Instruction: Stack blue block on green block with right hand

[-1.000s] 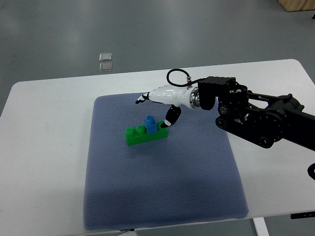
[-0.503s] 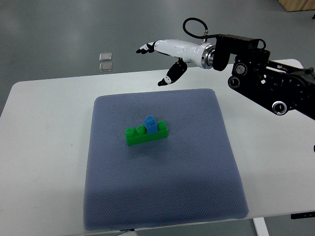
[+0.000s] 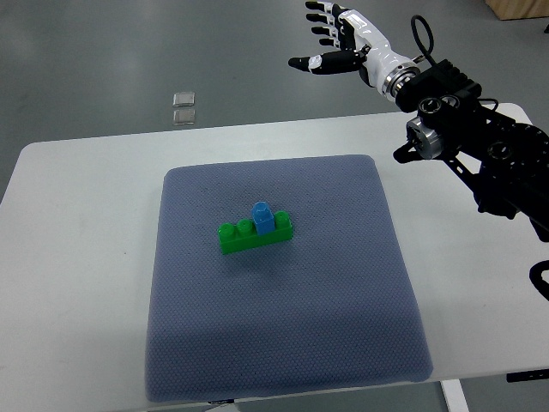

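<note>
Two small clear squares (image 3: 184,107) lie on the grey floor beyond the far edge of the white desk (image 3: 77,240). A blue-grey mat (image 3: 283,343) covers the middle of the desk. Near the mat's centre the green block (image 3: 250,237) lies slightly slanted, and the blue block (image 3: 262,216) sits on top of it, toward its right half. Well apart from both, up at the right, the right robot hand (image 3: 341,39) hangs over the floor past the desk's far edge, fingers spread and holding nothing, its black arm (image 3: 480,146) entering from the right.
</note>
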Tool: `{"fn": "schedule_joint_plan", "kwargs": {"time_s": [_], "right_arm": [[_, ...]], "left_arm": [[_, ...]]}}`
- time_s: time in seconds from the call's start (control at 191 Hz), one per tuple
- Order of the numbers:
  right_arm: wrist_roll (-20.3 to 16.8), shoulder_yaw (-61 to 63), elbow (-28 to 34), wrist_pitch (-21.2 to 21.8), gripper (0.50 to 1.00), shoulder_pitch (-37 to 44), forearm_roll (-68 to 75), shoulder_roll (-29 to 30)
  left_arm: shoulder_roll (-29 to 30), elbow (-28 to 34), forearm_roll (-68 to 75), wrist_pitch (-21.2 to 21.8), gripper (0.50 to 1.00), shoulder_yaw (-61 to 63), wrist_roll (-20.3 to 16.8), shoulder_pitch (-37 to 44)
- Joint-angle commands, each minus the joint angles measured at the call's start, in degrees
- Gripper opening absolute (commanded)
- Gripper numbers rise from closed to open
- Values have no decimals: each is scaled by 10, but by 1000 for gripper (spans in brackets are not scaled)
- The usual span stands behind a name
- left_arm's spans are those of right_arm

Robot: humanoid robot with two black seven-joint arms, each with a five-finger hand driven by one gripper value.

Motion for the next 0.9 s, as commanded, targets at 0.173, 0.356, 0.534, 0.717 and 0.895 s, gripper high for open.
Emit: {"fn": "schedule_joint_plan", "kwargs": {"time_s": [0.173,0.356,0.534,0.717,0.895], "right_arm": [[0,82,-51,-8,913,-50,248,40],[2,141,-56,47,913,-102,299,74],[46,181,-75,81,913,-130,299,104],[118,180,-102,77,913,-136,299,117],[123,176,-110,66,913,-141,293,118]], "left_arm": [[0,0,0,0,1000,0,0,0],[0,0,0,0,1000,0,0,0],[0,0,0,0,1000,0,0,0],[0,0,0,0,1000,0,0,0],[0,0,0,0,1000,0,0,0]]}}
